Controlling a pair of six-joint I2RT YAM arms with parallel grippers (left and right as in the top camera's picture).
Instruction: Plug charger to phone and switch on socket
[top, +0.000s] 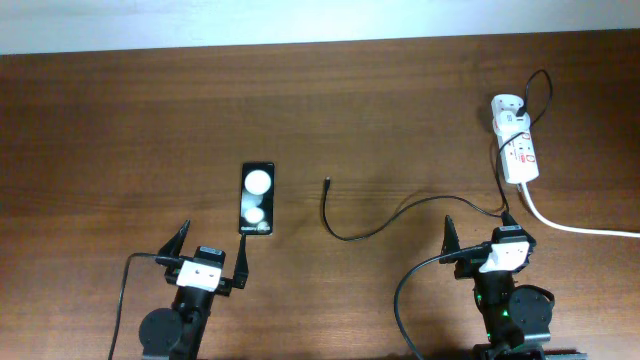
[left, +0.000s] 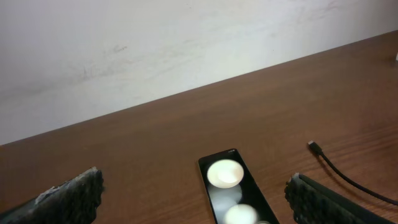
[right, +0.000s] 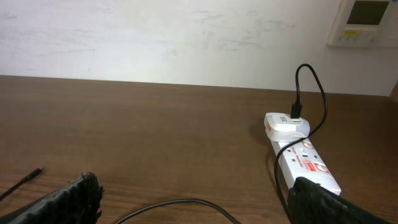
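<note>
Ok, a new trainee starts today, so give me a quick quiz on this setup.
1. True or false: the charger's plug tip lies on the table, apart from the phone.
2. Which is nearest the socket? A) left end effector B) right end effector C) phone
3. Fill in: the white adapter sits plugged into the ___.
Key: 1 true; 2 B; 3 socket.
</note>
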